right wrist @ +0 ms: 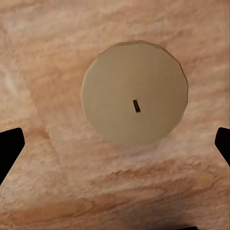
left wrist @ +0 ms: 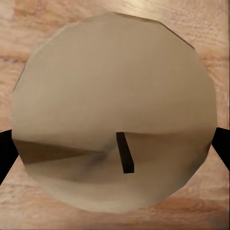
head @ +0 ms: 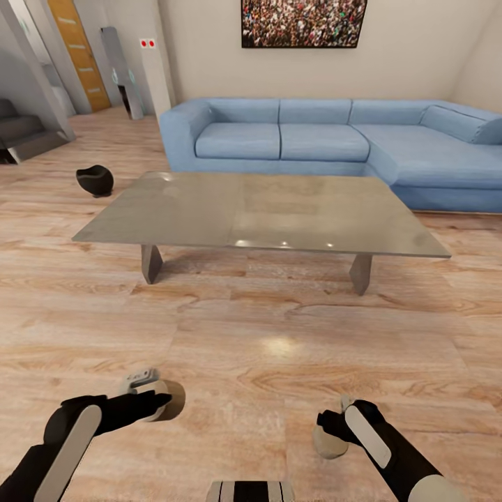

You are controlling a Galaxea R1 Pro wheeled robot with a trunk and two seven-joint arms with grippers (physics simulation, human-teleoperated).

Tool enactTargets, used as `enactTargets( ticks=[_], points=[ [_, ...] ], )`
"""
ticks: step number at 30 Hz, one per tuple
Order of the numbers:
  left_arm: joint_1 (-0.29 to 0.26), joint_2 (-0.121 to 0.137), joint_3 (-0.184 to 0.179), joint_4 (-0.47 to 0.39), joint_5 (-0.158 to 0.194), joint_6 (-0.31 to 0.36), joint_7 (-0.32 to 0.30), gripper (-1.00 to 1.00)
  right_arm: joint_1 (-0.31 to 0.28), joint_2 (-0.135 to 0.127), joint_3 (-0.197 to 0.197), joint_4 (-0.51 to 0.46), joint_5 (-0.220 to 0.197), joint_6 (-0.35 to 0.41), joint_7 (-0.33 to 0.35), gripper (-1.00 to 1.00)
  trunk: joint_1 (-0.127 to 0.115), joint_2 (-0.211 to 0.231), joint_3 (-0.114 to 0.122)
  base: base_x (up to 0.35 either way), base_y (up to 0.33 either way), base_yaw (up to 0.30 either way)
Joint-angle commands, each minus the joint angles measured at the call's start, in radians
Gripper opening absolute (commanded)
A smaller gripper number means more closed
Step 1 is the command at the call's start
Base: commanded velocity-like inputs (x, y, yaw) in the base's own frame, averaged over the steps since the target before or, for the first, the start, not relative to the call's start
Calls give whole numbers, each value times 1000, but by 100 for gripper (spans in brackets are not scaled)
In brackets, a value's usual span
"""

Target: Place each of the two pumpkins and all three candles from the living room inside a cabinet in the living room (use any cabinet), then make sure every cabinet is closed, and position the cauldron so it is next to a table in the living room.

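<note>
Head view puts the task early: left end effector (head: 143, 399) apparently pinching a candle (left wrist: 112, 110), right end effector (right wrist: 115, 143) spread above another candle (right wrist: 134, 92), cauldron (head: 95, 180) near the worktop (head: 258, 209).

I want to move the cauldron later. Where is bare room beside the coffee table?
The floor along the coffee table's near edge is bare. The cauldron stands off its far left corner. Between table and sofa the gap is narrow. Candles sit near both arms.

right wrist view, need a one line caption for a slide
Looking down on a beige candle with a dark wick, standing on the wood floor between the open end effector's fingertips.
</note>
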Motion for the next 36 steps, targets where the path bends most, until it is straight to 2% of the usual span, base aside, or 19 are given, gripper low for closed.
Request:
enactTargets(
  ticks=[1,4,7,15,18,24,36],
  points=[
    [0,11,-1,-1,28,3,11,-100,-1,-1,5,-2,-9,-3,-10,100,0,-1,-5,0,0,0],
    [0,35,-2,-1,66,3,11,-100,-1,-1,5,-1,-8,-7,-9,100,2,-1,-16,0,0,0],
    [0,44,-3,-1,88,3,11,-100,-1,-1,5,-1,-7,-13,-3,100,3,-2,-28,0,0,0],
    [1,46,-8,-3,98,3,11,-100,-1,-1,5,33,-2,-54,56,100,6,-4,-59,0,0,0],
    [1,46,-11,-3,98,3,11,-100,-1,-1,5,59,27,-111,83,100,8,-5,-71,0,0,0],
    [1,46,-11,-3,99,3,11,-100,-1,-1,4,107,44,-145,134,100,8,-5,-71,0,0,0],
    [7,47,-10,-3,99,2,11,-100,-1,-1,5,114,45,-164,144,100,8,-5,-71,38,0,0]
  ],
)
